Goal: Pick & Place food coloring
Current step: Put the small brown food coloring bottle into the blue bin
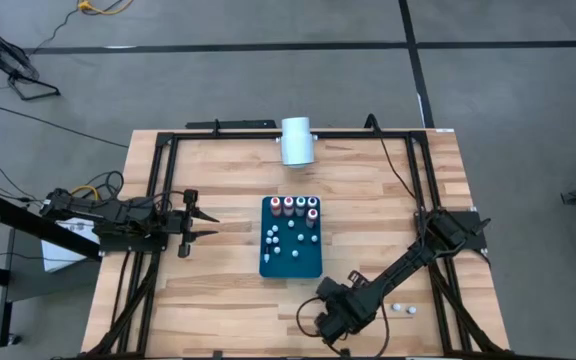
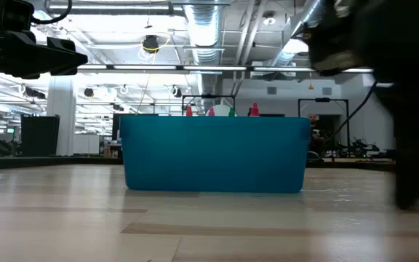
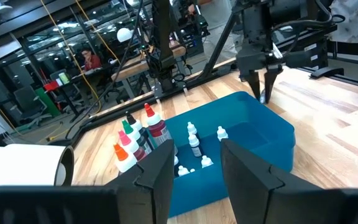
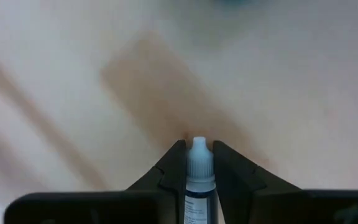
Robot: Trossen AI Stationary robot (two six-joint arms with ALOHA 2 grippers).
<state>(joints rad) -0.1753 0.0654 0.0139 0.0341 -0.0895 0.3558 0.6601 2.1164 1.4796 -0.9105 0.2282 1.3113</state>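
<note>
The food coloring is a set of small bottles standing on a dark teal tray at mid-table. Taller reddish, green and dark ones line its far side, and small whitish ones stand nearer. Two more tiny bottles lie on the wood at the near right. My right gripper hovers over the table's near edge, shut on one whitish bottle. My left gripper waits open, left of the tray, pointing at it. My right gripper pinches the small whitish bottle between its two fingers, which sit on either side of its shoulder and pale cap. The bottle lies along the fingers, its cap tip just past their ends. It points at the wooden tabletop; I see no touch.
A large white cylinder lies at the table's far edge. A black frame runs along the left, far and right sides. There is bare wood between the tray and each arm and along the near edge. The tray's wall fills the low view's middle.
</note>
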